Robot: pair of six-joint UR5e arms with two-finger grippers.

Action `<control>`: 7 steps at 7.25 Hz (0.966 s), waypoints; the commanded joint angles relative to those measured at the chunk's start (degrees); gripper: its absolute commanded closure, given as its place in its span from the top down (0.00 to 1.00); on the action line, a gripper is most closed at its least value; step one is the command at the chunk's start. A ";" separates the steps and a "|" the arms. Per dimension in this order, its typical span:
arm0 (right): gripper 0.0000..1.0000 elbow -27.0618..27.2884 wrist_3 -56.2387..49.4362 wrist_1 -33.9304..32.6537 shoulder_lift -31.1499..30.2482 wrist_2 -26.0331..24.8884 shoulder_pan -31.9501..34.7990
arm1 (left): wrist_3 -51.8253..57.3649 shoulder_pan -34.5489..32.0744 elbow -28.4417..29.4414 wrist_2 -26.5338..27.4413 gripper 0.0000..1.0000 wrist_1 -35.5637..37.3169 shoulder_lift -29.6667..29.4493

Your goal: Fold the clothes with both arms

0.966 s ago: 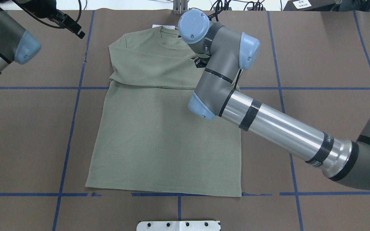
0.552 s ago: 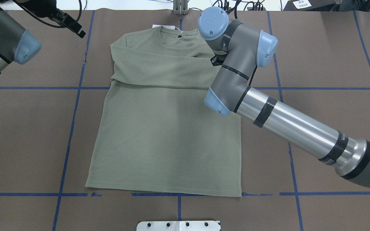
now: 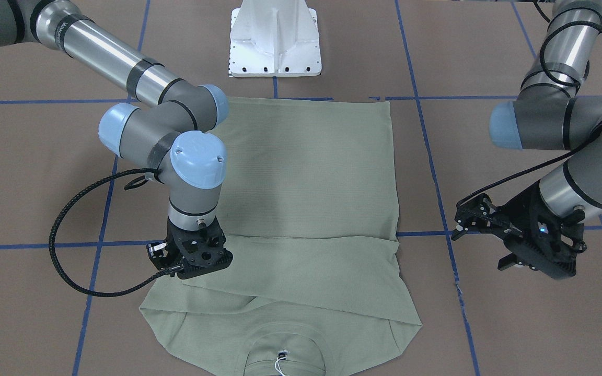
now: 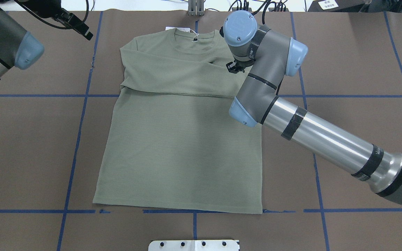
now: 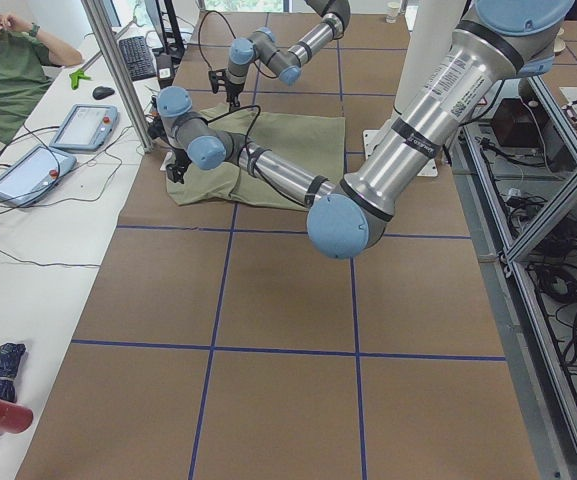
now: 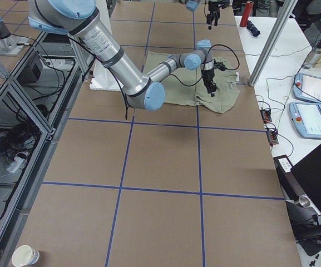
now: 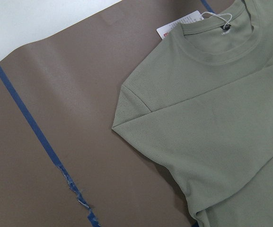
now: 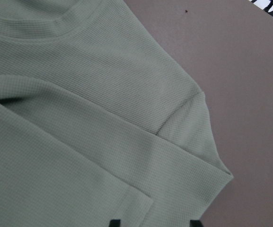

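The clothes are one sage-green long-sleeved shirt [image 4: 180, 146] lying flat on the brown table, collar at the far edge, hem toward the robot. Both sleeves are folded across the chest [image 3: 306, 271]. A white hang tag [image 4: 173, 28] lies by the collar. My right gripper [image 4: 234, 67] points down over the shirt's shoulder on that view's right. In the right wrist view its fingertips [image 8: 115, 222] stand apart just above the folded sleeve [image 8: 79, 142], gripping nothing. My left gripper [image 3: 481, 248] hovers open off the shirt, over bare table beyond the other shoulder [image 7: 127, 94].
A white pedestal base [image 3: 275, 42] stands at the robot's side of the table. Blue tape lines [image 4: 79, 115] cross the brown surface. A person [image 5: 8, 70] sits at a side bench with teach pendants [image 5: 83, 125]. A paper cup [image 6: 26, 256] stands on a table corner.
My right arm has swung rightward in the overhead view, from above the chest to the shirt's right shoulder. The left arm has stayed put, but the top sleeve has been drawn rightward across the chest.
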 commanded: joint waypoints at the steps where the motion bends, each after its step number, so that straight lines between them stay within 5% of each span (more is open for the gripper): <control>1: 1.00 4.12 12.92 1.32 -0.81 9.75 1.26 | -6.78 -0.01 -6.29 0.39 1.00 0.02 3.64; 2: 1.00 11.19 17.36 1.06 -4.65 11.44 1.18 | -15.10 0.77 -13.21 1.43 1.00 -0.15 8.19; 3: 1.00 21.97 23.84 1.23 -11.99 12.42 0.13 | -24.14 4.08 -20.76 8.14 1.00 -0.24 11.89; 5: 1.00 43.78 40.95 1.23 -26.50 12.26 -4.34 | -34.29 10.08 -33.78 11.37 1.00 -0.77 22.95; 6: 1.00 50.66 51.84 1.24 -30.83 10.42 -8.80 | -38.78 11.75 -37.50 12.07 1.00 -4.08 27.35; 7: 1.00 55.34 60.82 1.24 -33.83 2.14 -16.59 | -46.31 15.94 -38.58 16.52 1.00 -11.16 31.83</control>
